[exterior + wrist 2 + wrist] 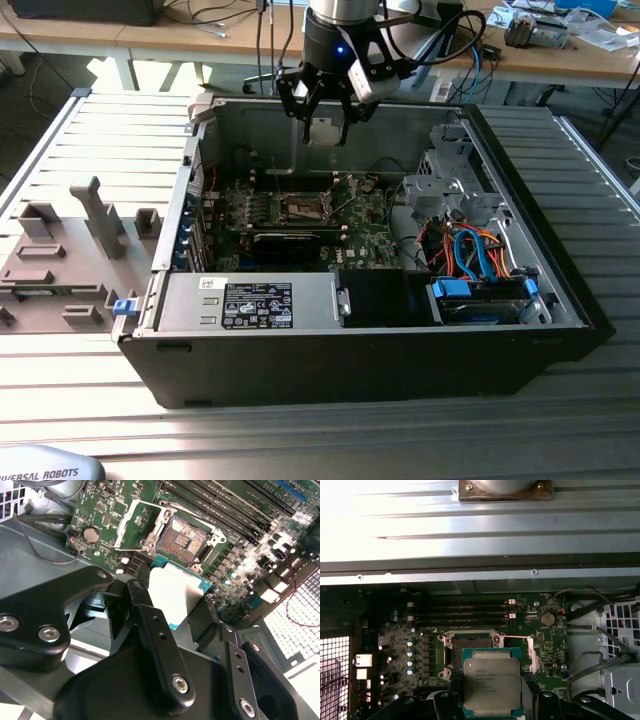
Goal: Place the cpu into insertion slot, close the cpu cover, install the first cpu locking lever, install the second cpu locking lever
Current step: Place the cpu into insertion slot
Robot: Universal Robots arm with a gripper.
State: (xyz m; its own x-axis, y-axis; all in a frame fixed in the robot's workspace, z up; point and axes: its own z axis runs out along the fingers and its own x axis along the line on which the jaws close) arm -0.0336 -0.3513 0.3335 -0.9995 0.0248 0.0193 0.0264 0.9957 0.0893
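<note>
My gripper (322, 126) hangs over the back of the open computer case, shut on the cpu (322, 133). In both wrist views the cpu (491, 679) (176, 596) sits flat between the black fingers (156, 630), its silver-grey top showing. The insertion slot (470, 647) (182, 536) lies bare on the green board, below and just beyond the chip, which is apart from it. The cpu cover (131, 524) stands swung open at the slot's side. In the exterior view the insertion slot (303, 207) is mid-board, nearer the camera than the gripper.
A long black card (290, 240) lies just in front of the slot. Memory slots (460, 612) run along its far side. A drive bay with blue and orange cables (478, 258) fills the exterior view's right. Grey fixtures (70, 250) stand outside the case on the left.
</note>
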